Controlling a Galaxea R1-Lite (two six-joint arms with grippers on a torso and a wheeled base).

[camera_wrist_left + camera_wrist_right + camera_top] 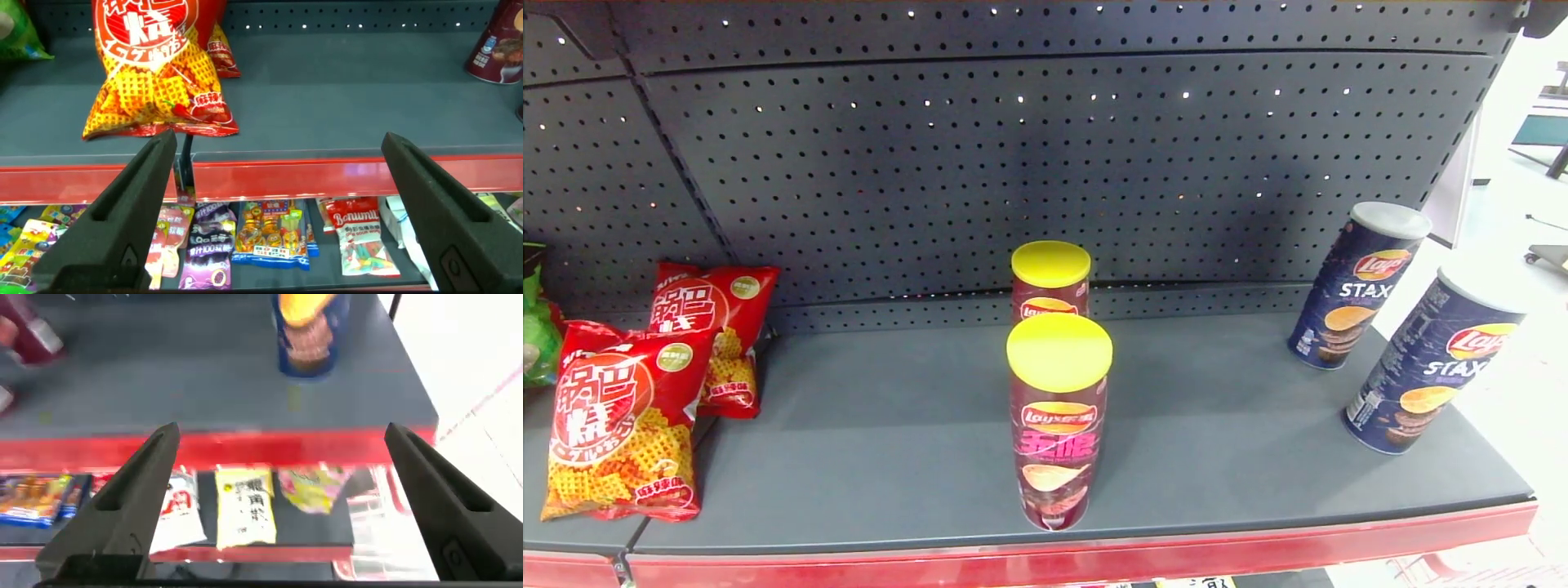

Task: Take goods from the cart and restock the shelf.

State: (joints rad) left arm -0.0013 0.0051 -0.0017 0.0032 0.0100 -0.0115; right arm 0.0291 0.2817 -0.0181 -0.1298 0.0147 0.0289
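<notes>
On the grey shelf [1225, 457] two maroon chip cans with yellow lids stand one behind the other, the front can [1058, 420] near the red front edge, the rear can [1050, 280] by the back panel. Two dark blue chip cans [1356, 286] [1433, 371] stand at the right end. Two red snack bags [621, 425] [719, 335] lie at the left. My left gripper [282, 208] is open below the shelf's red lip, in front of the red bag [155, 65]. My right gripper [282, 502] is open in front of a blue can [309, 331].
A perforated dark back panel [1029, 163] rises behind the shelf. A green bag [538, 327] sits at the far left. Below the red lip [278, 175] a lower shelf holds several candy packets [270, 237] and sachets [245, 502]. Open floor lies to the right.
</notes>
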